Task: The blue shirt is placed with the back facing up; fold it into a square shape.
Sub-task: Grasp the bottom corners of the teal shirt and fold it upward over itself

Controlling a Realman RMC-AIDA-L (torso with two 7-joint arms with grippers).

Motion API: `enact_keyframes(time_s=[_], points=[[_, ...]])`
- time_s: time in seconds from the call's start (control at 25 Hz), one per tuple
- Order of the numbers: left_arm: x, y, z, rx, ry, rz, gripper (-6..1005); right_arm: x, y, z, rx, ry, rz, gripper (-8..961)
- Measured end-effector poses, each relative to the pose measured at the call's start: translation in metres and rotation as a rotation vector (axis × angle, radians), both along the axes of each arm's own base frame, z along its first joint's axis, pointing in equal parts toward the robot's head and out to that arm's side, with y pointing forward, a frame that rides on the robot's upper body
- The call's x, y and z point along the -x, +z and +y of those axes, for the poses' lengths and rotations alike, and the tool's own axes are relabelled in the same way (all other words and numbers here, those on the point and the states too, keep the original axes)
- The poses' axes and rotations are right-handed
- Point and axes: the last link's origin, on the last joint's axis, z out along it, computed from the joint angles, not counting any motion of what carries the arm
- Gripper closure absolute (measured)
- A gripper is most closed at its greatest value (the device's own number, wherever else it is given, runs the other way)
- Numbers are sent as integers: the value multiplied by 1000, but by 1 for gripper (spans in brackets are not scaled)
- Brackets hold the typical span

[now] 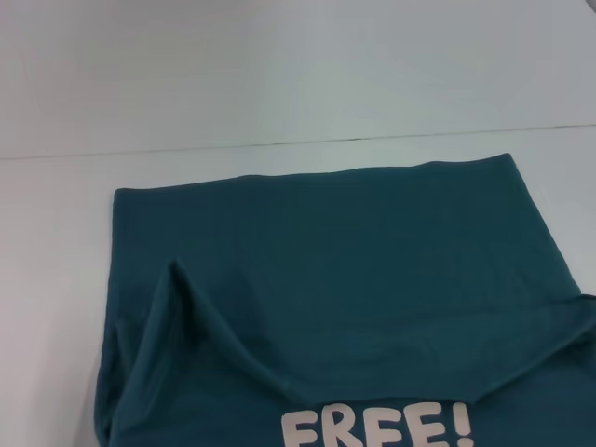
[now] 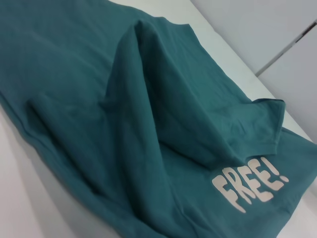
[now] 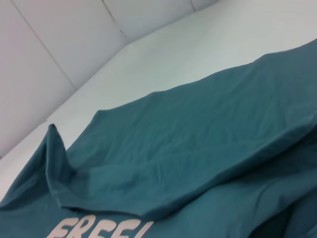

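Partly cut off below: blue shirt (image 1: 354, 270), "FREE!" print (image 1: 377, 428), grippers unseen.

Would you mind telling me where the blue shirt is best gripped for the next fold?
Probably the blue shirt is best pinched at the raised ridge on the robot's left, coming from above: the cloth stands proud of the table there, while the far side lies flat. No gripper shows in any view.

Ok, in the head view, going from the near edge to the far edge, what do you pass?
White FREE! print → folded-over layer of the blue shirt → shirt's far edge → bare white table → white wall.
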Motion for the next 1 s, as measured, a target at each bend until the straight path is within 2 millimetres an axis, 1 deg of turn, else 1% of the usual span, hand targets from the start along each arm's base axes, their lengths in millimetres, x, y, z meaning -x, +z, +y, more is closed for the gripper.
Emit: enact_keyframes(time_s=[0.12, 0.24, 0.4, 0.48, 0.56, 0.68, 0.76, 0.8, 0.88, 0.96, 1.0], points=[[-2, 2, 3, -8, -4, -8, 975, 0, 8, 3, -47, -3, 3, 935], [-5, 11, 17, -67, -11, -16, 975, 3, 18, 22, -111, 17, 7, 935], [-12, 29, 50, -194, -23, -28, 974, 12, 32, 61, -196, 64, -3, 935], [-16, 35, 66, -240, -35, -28, 974, 17, 38, 87, -220, 86, -21, 935], [-25, 41, 88, -291, -56, -19, 974, 21, 41, 113, -236, 91, -47, 935], [-37, 44, 121, -358, -70, 11, 973, 28, 41, 153, -270, 74, -95, 935], [-42, 42, 146, -422, -48, 52, 973, 33, 38, 176, -285, 57, -123, 935], [-43, 42, 155, -446, -38, 66, 973, 37, 34, 187, -286, 52, -135, 935], [-44, 40, 175, -514, -4, 117, 973, 44, 27, 205, -285, 45, -153, 935], [-45, 37, 189, -560, 22, 157, 973, 51, 18, 220, -288, 37, -176, 935], [-45, 35, 192, -571, 29, 169, 972, 53, 14, 226, -291, 32, -191, 935]])
